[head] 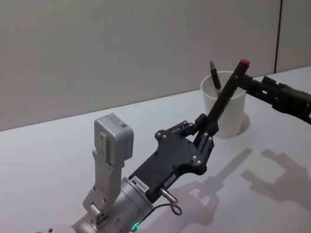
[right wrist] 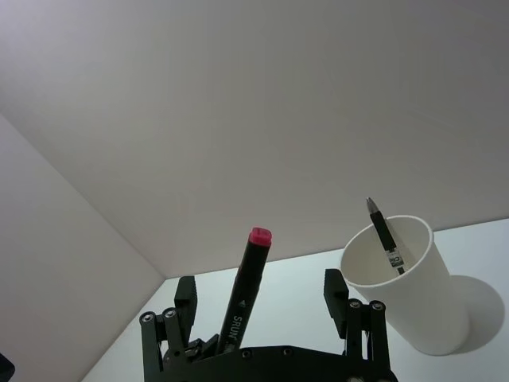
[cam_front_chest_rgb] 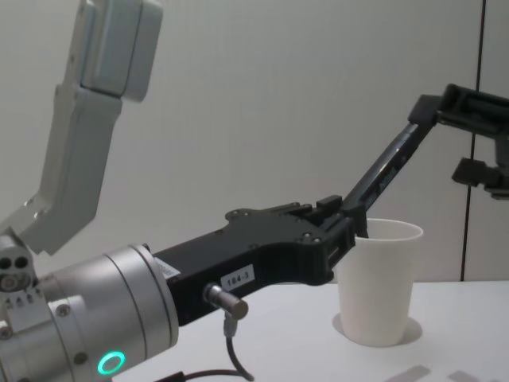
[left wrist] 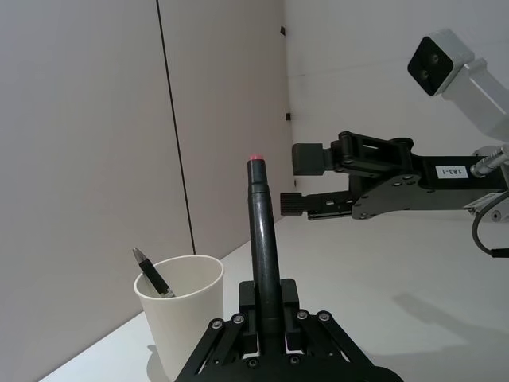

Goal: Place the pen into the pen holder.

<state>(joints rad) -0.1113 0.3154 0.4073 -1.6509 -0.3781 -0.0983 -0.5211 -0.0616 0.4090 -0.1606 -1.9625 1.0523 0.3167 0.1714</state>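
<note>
Black fingers of the left gripper (head: 206, 129) are pinched on the lower barrel of the pen (head: 226, 94). In the left wrist view the barrel rises straight out from between them. The pen is black with a red cap, held in the air and tilted, and in the head view the cap points toward 1 o'clock. It is outside the pen holder.

Beside the pen's upper part sits the right gripper (left wrist: 298, 181), its jaws spread wide. In the right wrist view the capped end stands beyond the two fingers (right wrist: 187, 296) and nearer one of them. Whether either finger touches the pen cannot be told.

The pen holder (head: 226, 107) — a white paper cup — stands upright on the white table (head: 45, 171), at about 1 o'clock from the left gripper in the head view. The held pen crosses in front of its wall. In the chest view the left gripper's fingers overlap the cup's side, but contact cannot be judged. A second dark pen (head: 215, 76) leans inside the cup, its end poking above the rim toward 12 o'clock.

The left arm reaches in from 7 o'clock — the right arm from 3 o'clock.
</note>
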